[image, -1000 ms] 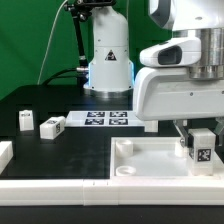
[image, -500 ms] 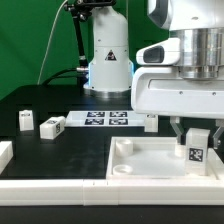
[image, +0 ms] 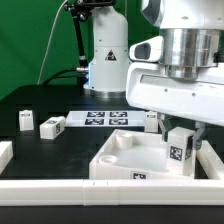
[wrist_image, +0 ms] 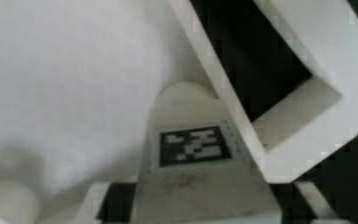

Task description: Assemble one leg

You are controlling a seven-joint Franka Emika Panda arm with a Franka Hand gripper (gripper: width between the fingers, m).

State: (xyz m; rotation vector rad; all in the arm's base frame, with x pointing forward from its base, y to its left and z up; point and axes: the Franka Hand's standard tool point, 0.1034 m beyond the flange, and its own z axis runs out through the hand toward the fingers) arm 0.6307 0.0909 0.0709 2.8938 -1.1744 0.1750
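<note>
My gripper [image: 180, 138] is shut on a leg [image: 180, 150], a small white block with a black-and-white tag, and holds it upright at the right near corner of the large white tray-like piece [image: 118, 165]. In the wrist view the leg [wrist_image: 197, 145] stands between my fingers with its tag facing the camera, against the tray's raised rim [wrist_image: 318, 90]. My gripper [wrist_image: 197, 205] sits at the leg's upper end. Whether the leg's lower end is in a corner hole is hidden. Two more legs [image: 52, 126] [image: 25, 121] lie on the black table at the exterior view's left.
The marker board [image: 105, 118] lies flat behind the tray. Another small white part [image: 151, 122] lies next to it, under my arm. A white block [image: 5, 152] sits at the far left edge. A white rail [image: 90, 190] runs along the front. The robot base [image: 108, 60] stands behind.
The tray has slid and turned toward the exterior view's left, with its near corner now pointing forward. My gripper has moved left and turned with the leg still in it.
</note>
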